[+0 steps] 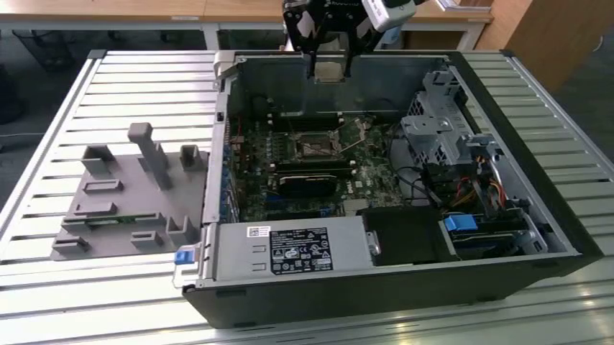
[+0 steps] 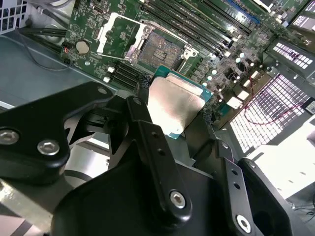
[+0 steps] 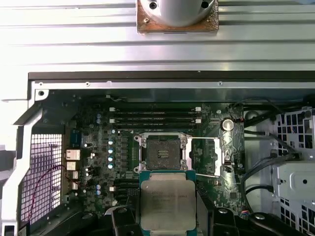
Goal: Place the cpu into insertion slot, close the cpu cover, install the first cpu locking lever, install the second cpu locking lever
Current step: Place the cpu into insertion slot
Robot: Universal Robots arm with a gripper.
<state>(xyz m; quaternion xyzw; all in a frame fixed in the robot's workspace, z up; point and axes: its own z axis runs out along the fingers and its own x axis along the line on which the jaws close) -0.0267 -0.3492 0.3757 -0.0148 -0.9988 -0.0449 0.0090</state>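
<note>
**Cpu clamped in the pincer, above the open socket**

We see the gripper (image 1: 327, 68) shut on the cpu (image 2: 174, 105) – its two black fingers (image 2: 140, 115) press on opposite edges, and the pale metal top shows between them in both wrist views. In the exterior view the chip hangs in the air over the far wall of the open computer case (image 1: 384, 295), clear of the green circuit board (image 3: 98, 147). The insertion slot (image 3: 161, 151) lies bare on that board, well below the chip, nothing seated in it. The cpu cover (image 3: 205, 156) stands swung open just beside the slot (a thin silvery frame). A grey fixture (image 1: 125, 208) rests on the slatted table (image 1: 57, 302) at the exterior view's left – well apart from the pincer.
</note>
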